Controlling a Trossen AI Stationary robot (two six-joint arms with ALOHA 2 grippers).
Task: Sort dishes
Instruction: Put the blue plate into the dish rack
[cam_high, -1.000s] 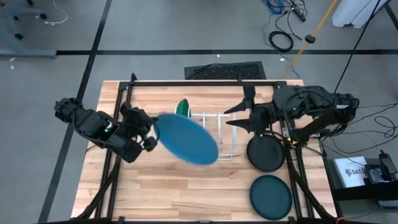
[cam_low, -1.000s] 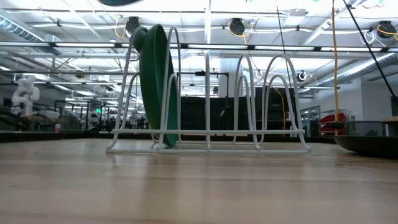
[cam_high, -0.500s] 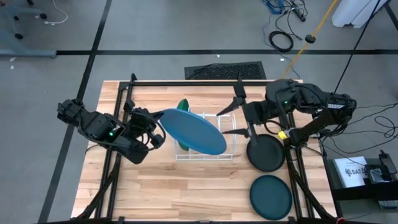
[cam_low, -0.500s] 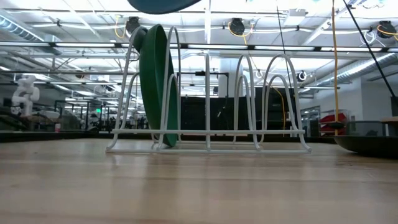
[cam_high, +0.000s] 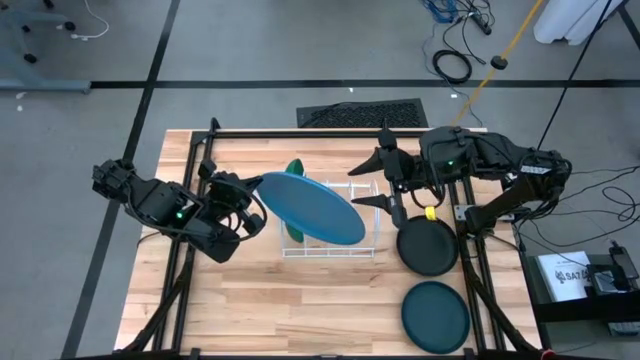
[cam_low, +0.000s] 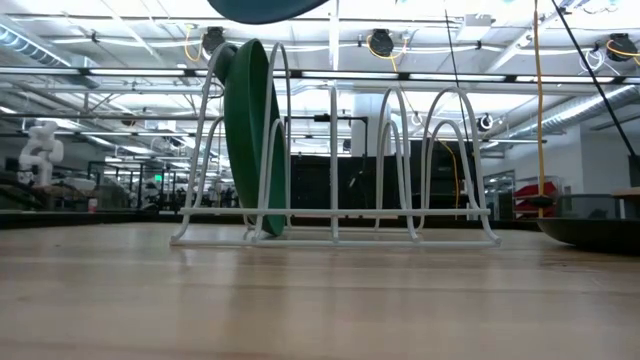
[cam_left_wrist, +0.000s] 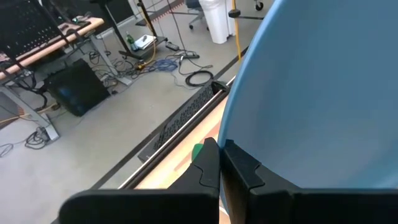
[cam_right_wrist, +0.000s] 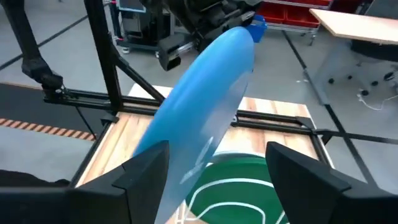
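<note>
Since a second ago, your blue plate (cam_high: 310, 207) has swung over the rack (cam_high: 362, 220).
Left gripper (cam_left_wrist: 219, 163) pinches its rim for slotting; right gripper (cam_high: 376, 184), at 3 o'clock, waits spread wide, empty.

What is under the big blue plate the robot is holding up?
The white wire rack sits below the light blue plate, which the left gripper holds. The green plate stands in the rack's end slot. From above, the blue plate covers most of the rack and green plate.

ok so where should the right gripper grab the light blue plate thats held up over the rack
On its free rim, the edge nearest the right gripper, coming in from the right. The light blue plate hangs tilted above the white rack, with the left gripper clamped on the opposite edge. The right fingers are spread wide enough to straddle the thin edge.
</note>
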